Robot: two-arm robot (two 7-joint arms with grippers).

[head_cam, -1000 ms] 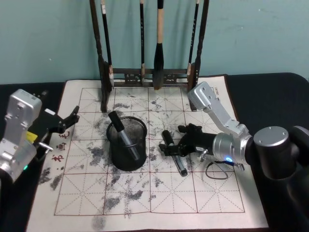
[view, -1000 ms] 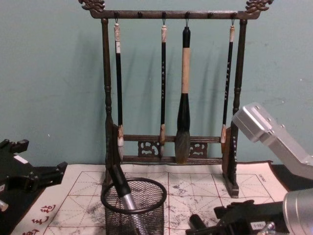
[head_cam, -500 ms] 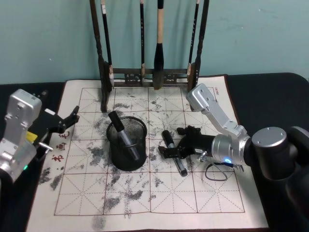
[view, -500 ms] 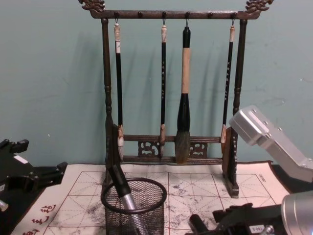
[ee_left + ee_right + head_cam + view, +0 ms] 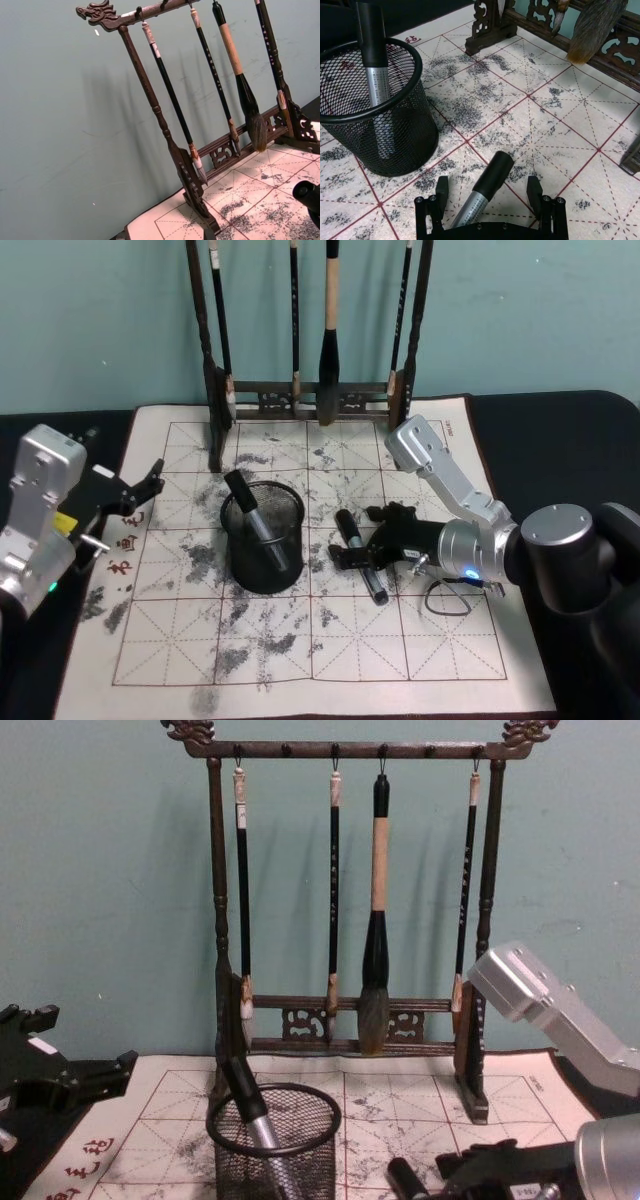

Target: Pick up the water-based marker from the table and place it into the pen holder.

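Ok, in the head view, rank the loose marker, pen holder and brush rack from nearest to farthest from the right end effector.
1. Loose marker: between the jaws of the open right end effector.
2. Pen holder: to its left.
3. Brush rack: farthest, at the back.

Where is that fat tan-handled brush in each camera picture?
Head view: top centre, big brush hanging from the brush rack.
Left wrist view: third brush along the rack.
Right wrist view: bristles hanging by the carved rail.
Chest view: centre, third from left.
Shared landmark: the brush rack.
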